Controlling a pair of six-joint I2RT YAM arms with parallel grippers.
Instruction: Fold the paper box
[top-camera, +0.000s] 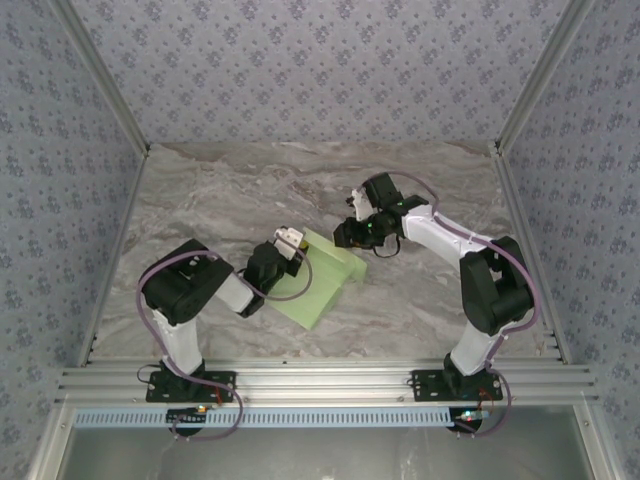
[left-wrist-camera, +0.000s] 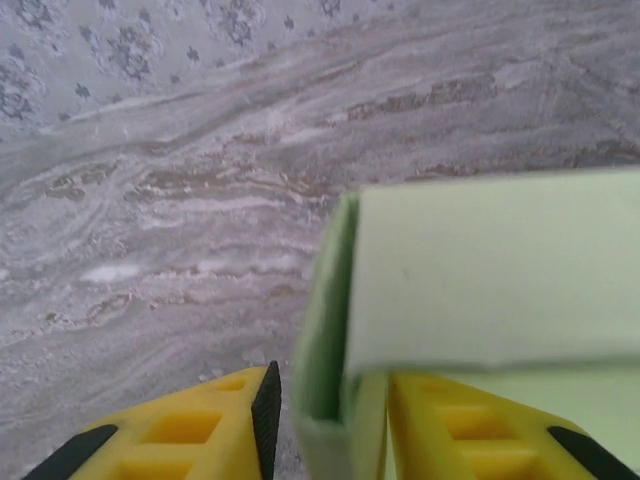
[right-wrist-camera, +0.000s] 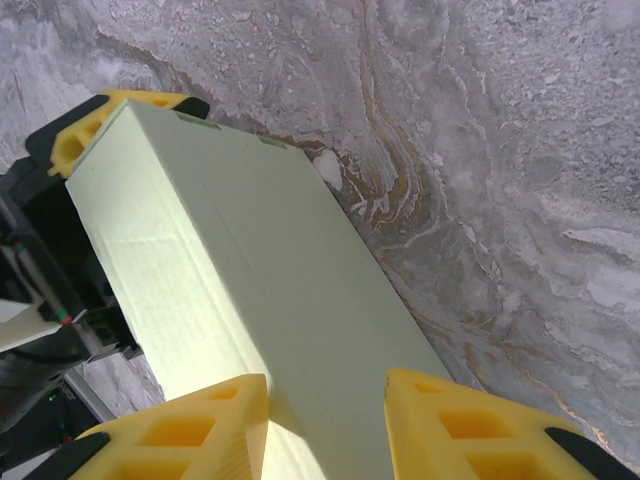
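Though the paper box (top-camera: 322, 285) already forms a long sleeve, its ends look unclosed; right jaws are part open over it, left jaws straddle a wall, grip unclear

- The paper box (left-wrist-camera: 480, 280) is blurred in the left wrist view, and the right and bottom edges cut it off.
- The left gripper (left-wrist-camera: 330, 390) has its yellow fingers (left-wrist-camera: 190, 430) cut by the bottom edge.
- In the right wrist view, the box's near end runs out of the bottom edge between the fingers of the right gripper (right-wrist-camera: 325, 385). Whether they press it cannot be told.
- From above, each gripper covers part of the box's far edge, and the jaws are too small to judge.
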